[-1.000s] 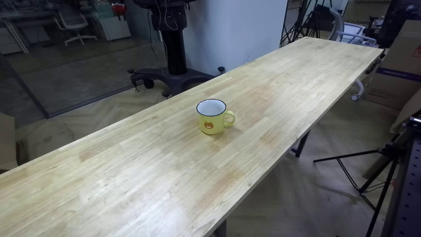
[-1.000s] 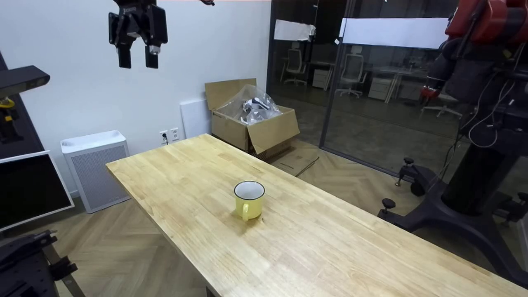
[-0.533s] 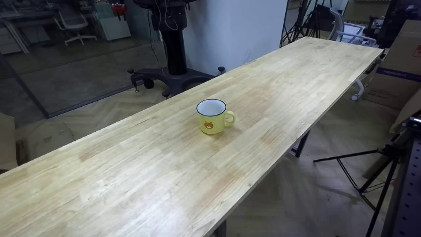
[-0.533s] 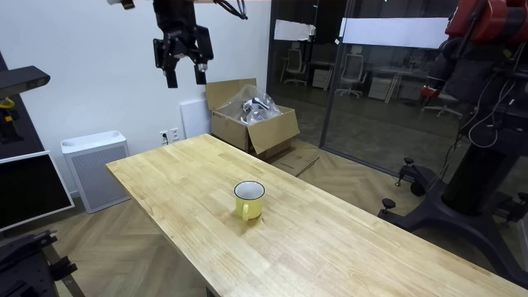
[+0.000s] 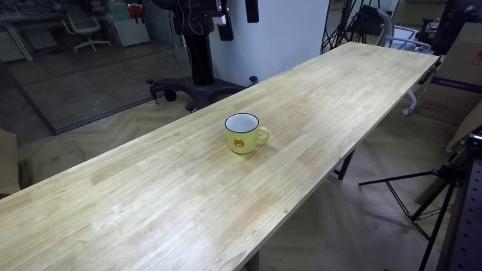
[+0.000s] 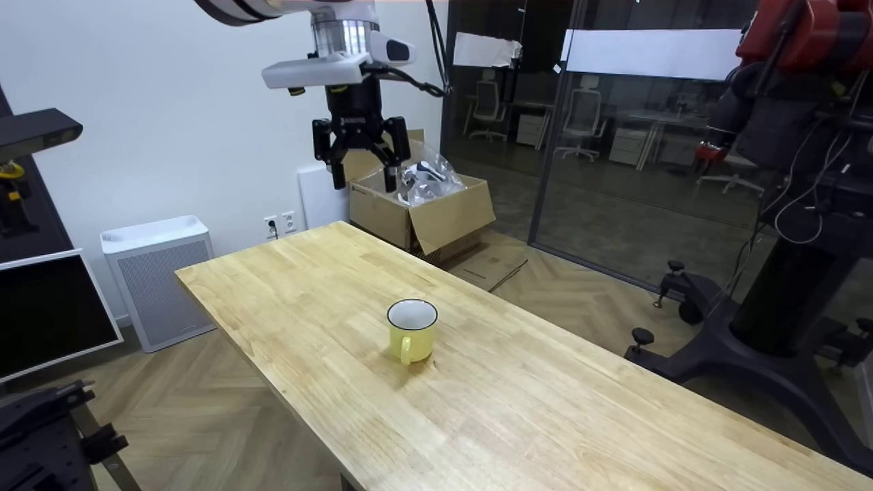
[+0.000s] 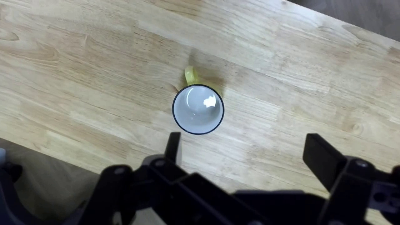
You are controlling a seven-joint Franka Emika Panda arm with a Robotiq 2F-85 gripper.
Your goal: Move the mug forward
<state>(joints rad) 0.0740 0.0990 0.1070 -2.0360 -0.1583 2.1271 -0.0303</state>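
The yellow mug stands upright on the wooden table, seen in both exterior views (image 5: 241, 142) (image 6: 420, 339). Its white inside and dark bluish rim show in the wrist view (image 7: 198, 109), with the small loop handle toward the picture's top. My gripper (image 6: 364, 181) is open and empty, high above the table and apart from the mug. Its fingertips show at the top of an exterior view (image 5: 239, 26). In the wrist view the jaws (image 7: 243, 135) are wide apart, and the mug lies above the left finger's tip, not centred between the fingers.
The long wooden table (image 5: 180, 195) has open edges on both long sides. A cardboard box (image 6: 450, 211) with plastic wrap stands on the floor behind its end. A black wheeled pedestal (image 6: 771, 307) stands beside the table. A tripod (image 5: 421, 203) stands on the floor across from it.
In an exterior view my gripper has moved down and to the right, nearer the mug, and more of the arm shows. My fingertips have entered at the top of an exterior view. The mug has not moved.
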